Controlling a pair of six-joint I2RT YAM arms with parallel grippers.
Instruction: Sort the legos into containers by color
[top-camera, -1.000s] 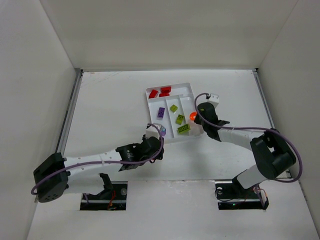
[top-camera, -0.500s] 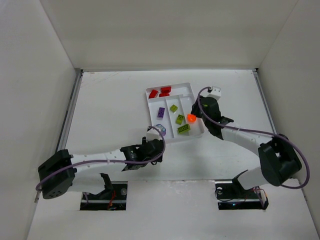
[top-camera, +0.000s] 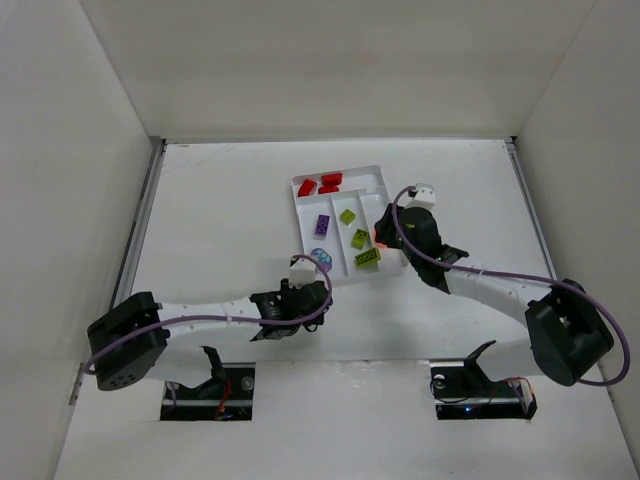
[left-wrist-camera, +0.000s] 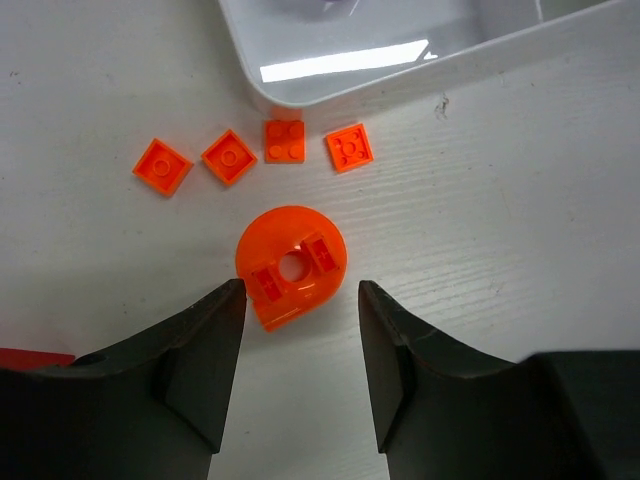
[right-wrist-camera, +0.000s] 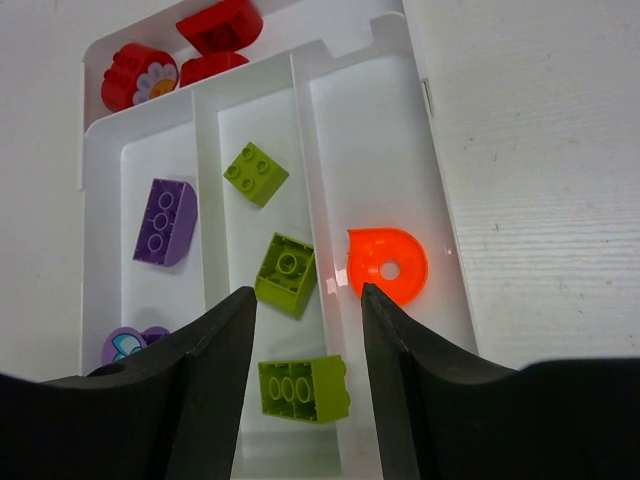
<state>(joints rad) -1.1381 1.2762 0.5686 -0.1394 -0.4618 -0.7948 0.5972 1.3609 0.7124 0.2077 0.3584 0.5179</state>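
In the left wrist view my left gripper (left-wrist-camera: 299, 290) is open just short of a round translucent orange lego (left-wrist-camera: 292, 265) lying on the table; the piece is not between the fingers. Several small orange square legos (left-wrist-camera: 229, 156) lie in a row beyond it, near the white tray's corner (left-wrist-camera: 330, 70). My right gripper (right-wrist-camera: 307, 294) is open and empty above the tray (right-wrist-camera: 428, 200). Another round orange lego (right-wrist-camera: 388, 265) lies in the right long container. Green bricks (right-wrist-camera: 287, 273) fill the middle one, purple pieces (right-wrist-camera: 165, 220) the left one, and red ones (right-wrist-camera: 138, 75) the crosswise one.
From above, the tray (top-camera: 385, 172) sits mid-table with my left gripper (top-camera: 310, 292) at its near-left corner and my right gripper (top-camera: 385, 232) over its right side. A red edge (left-wrist-camera: 30, 358) shows at the left wrist view's lower left. White walls enclose the table.
My right gripper has opened and let the round orange lego drop into the right long container. My left gripper has opened a little and stayed by the tray's near corner.
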